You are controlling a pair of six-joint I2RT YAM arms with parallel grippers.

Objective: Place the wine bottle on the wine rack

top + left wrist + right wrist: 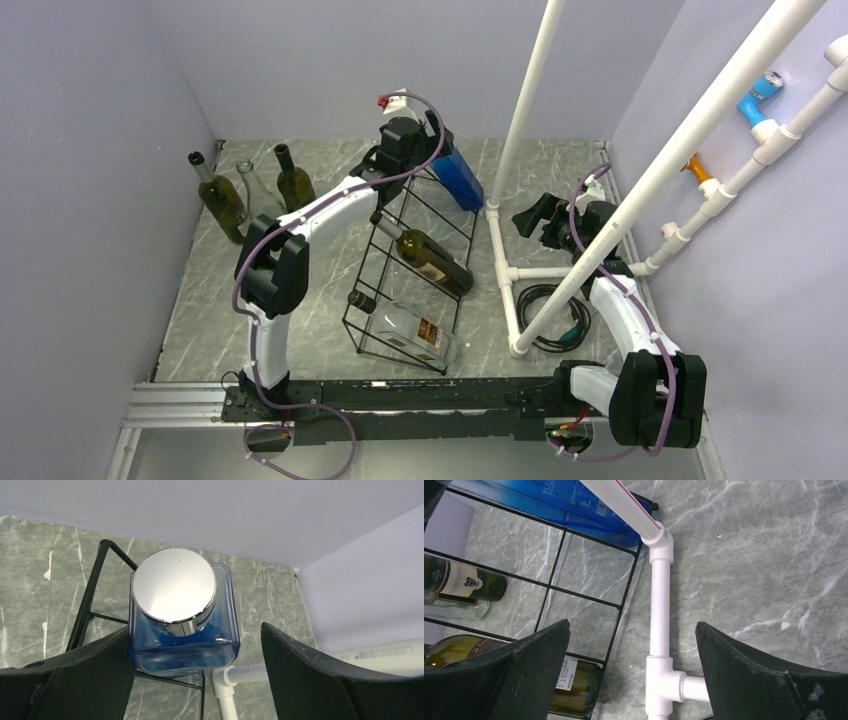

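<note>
The black wire wine rack (pixel 366 262) lies on the floor in the middle. It holds a blue square bottle (pixel 461 178) at its far end, a green wine bottle (pixel 432 260) in the middle and a clear bottle (pixel 412 332) at the near end. My left gripper (pixel 430 150) is open at the blue bottle's silver cap (pixel 175 586). The blue bottle (pixel 182 647) sits between the fingers, close to the left finger (pixel 95 675) and apart from the right one. My right gripper (pixel 528 215) is open and empty above a white pipe (pixel 659 605), right of the rack (pixel 551 587).
Three more bottles (pixel 222 198) stand at the back left by the wall. A white pipe frame (pixel 505 270) runs along the floor right of the rack, with slanted poles (pixel 650 180) above it. A black cable coil (pixel 550 310) lies near the frame. Walls close in all round.
</note>
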